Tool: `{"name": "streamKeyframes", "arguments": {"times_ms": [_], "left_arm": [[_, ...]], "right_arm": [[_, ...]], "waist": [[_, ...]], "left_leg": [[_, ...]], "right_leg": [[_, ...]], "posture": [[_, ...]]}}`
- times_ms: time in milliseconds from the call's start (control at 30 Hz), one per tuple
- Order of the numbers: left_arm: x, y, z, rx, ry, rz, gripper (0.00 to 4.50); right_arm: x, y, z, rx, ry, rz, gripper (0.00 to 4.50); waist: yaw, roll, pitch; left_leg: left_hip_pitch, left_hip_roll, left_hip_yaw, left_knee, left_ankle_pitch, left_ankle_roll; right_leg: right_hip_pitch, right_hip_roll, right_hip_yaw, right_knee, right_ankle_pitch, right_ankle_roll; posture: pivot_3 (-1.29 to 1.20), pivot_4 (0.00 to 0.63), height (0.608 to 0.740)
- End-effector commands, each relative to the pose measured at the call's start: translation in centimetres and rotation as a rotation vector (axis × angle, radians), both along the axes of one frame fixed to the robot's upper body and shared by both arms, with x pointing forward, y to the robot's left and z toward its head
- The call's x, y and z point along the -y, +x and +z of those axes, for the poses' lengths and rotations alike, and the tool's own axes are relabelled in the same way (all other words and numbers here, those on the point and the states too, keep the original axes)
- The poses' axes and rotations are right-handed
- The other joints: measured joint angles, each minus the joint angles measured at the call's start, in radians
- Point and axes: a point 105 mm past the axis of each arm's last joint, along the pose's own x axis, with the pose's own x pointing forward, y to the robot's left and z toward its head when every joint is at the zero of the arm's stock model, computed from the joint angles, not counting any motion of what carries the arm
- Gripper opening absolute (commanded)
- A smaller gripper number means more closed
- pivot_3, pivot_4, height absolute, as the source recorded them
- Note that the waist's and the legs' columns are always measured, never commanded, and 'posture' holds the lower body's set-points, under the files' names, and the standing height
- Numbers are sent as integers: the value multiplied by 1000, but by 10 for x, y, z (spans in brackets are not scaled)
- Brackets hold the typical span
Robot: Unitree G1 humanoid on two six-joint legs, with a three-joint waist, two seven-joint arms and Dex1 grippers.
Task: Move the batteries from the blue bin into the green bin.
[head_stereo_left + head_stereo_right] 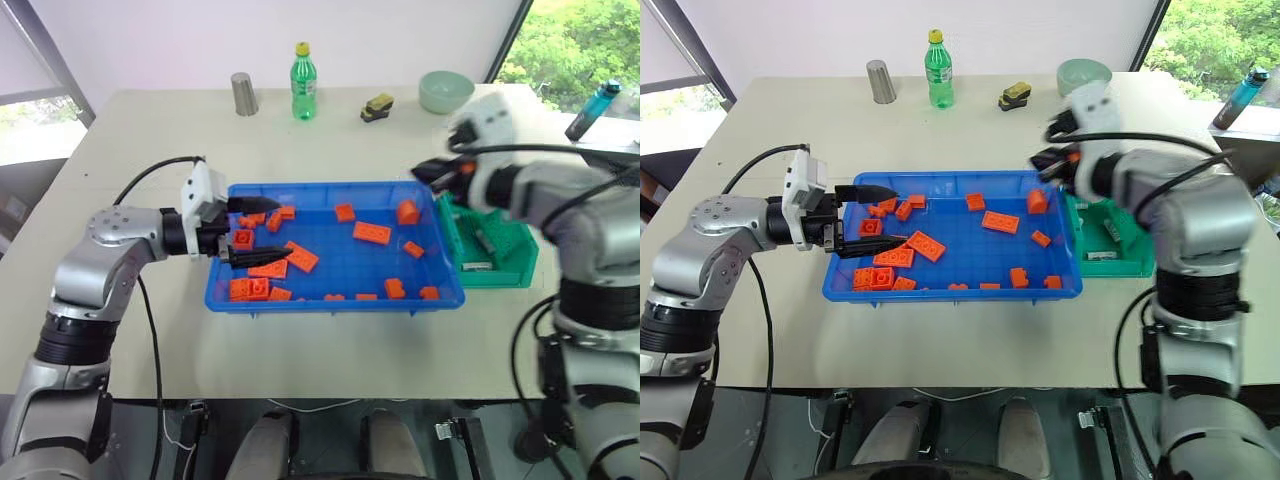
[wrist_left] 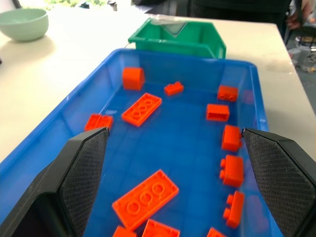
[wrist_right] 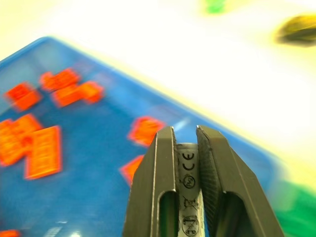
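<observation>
Right gripper (image 3: 185, 143) clamped on a battery (image 3: 187, 192), held lengthwise between the two fingers, printed marks running along it, long axis in line with the fingers. Raised above the far right corner of the blue bin (image 1: 330, 297), just beside the green bin (image 1: 500, 262). Green bin directly to the right of that gripper and lower down, touching or almost touching the blue bin's right wall; something slim and grey already lying inside it, probably a battery (image 1: 484, 240), too small to be sure. Coming move, as judged: a short carry to the right, then down and release over the green bin. Left gripper (image 1: 238, 232) spread wide and empty, hanging over the left end of the blue bin among orange bricks (image 2: 142, 109), well apart from the green bin. No loose battery made out among the bricks. Right arm plainly nearer.
</observation>
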Motion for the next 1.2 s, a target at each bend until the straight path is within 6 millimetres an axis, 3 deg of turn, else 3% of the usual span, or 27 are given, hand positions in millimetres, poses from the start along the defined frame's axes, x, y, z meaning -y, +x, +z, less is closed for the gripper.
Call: {"name": "streamKeyframes", "arguments": {"times_ms": [33, 167, 333, 433, 567, 667, 733, 833, 933, 1033, 1200], "left_arm": [[-10, 1, 10, 49, -1, 23, 4500], [-11, 4, 12, 55, -2, 34, 4500], [-14, 8, 17, 68, 0, 47, 4500], [-20, 9, 21, 72, 1, 63, 4500], [-33, 10, 27, 68, -5, 106, 4500], [-49, 10, 31, 59, -4, 150, 4500], [-62, 10, 32, 53, 1, 184, 4500], [-92, 12, 34, 37, 17, 275, 4500], [-110, 12, 34, 13, 22, 322, 4500], [-120, 12, 35, -8, -1, 349, 4500], [-124, 11, 32, -16, -4, 362, 4500]], "right_arm": [[25, 1, -9, -10, -43, -59, 82], [45, 8, -25, -8, -77, -144, 82], [52, 13, -31, 67, -191, -147, 2258], [43, 7, -14, 107, -127, -63, 3664], [46, -18, 29, 217, -21, 94, 3664], [69, -48, 39, 211, -16, 174, 3664], [94, -64, 34, 171, -56, 177, 3664], [157, -92, 5, 23, -149, 95, 3664], [187, -101, 2, 51, -133, 37, 3664], [203, -99, -10, 52, -154, -2, 3664], [199, -99, -32, -2, -186, 57, 3664]], "waist": [[-4, 0, 0], [-15, 0, 0], [-18, 1, 0], [-19, 1, 0], [-16, 1, 1], [-2, 2, 1], [-1, 1, 1], [5, 0, 1], [-5, 2, 2], [-19, 5, 2], [-30, 5, 2]], "left_leg": [[0, 1, 0, 0, 0, 0], [0, 2, 3, -1, 0, 0], [0, 2, 3, -1, 0, 0], [0, 2, 3, -1, 0, 0], [0, 2, 3, -1, 0, 0], [0, 2, 2, -1, 0, 0], [0, 2, 2, 0, 0, 1], [1, 2, 2, 1, -1, 2], [3, 1, 4, 2, -2, 3], [6, 4, 7, 1, -2, 3], [6, 5, 7, 0, -2, 3]], "right_leg": [[0, 1, 0, 0, 0, 0], [-1, 1, 0, 1, 0, 0], [-1, 1, 0, 1, 0, 0], [-1, 1, 0, 1, 0, 0], [-1, 1, 0, 1, 0, 0], [0, 1, 0, 0, 0, 0], [2, 1, -1, -1, 0, 0], [4, 1, -2, -2, 0, 0], [7, 1, -2, -2, 0, 0], [7, 1, -1, -3, 0, 0], [7, 2, -1, -2, 0, 0]], "posture": [[0, 150, 727], [0, 150, 727], [0, 150, 727], [0, 150, 727], [0, 150, 727], [0, 150, 727], [0, 150, 727], [0, 150, 727], [0, 150, 727], [0, 150, 727], [0, 150, 727]]}}
